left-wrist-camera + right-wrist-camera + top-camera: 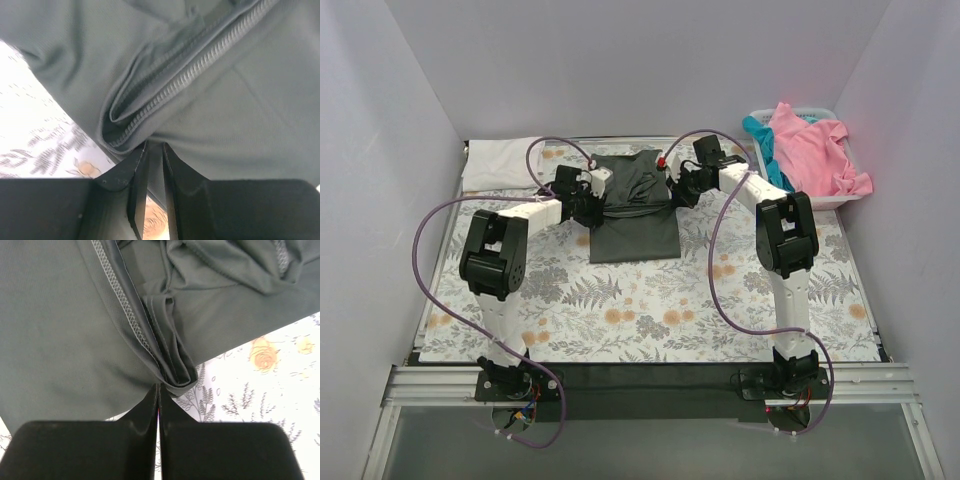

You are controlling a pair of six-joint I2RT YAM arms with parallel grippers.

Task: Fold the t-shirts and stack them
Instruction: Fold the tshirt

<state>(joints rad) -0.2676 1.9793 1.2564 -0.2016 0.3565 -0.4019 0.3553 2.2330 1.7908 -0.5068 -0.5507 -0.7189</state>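
The dark charcoal t-shirt (635,215) lies partly folded on the floral cloth at the back middle. My left gripper (590,195) is at its left edge and my right gripper (677,185) at its right edge. In the left wrist view the left gripper (154,150) is slightly open at a layer of the charcoal t-shirt (225,110) beside a stitched hem. In the right wrist view the right gripper (158,388) is shut on a bunched fold of the charcoal t-shirt (60,330). A white t-shirt (503,162) lies folded at the back left. The pink t-shirt (815,150) and the teal t-shirt (765,145) lie in the basket.
The white plastic basket (835,200) stands at the back right corner, against the wall. The floral table cloth (650,310) covers the table. White walls close in the left, back and right sides. Purple cables loop off both arms.
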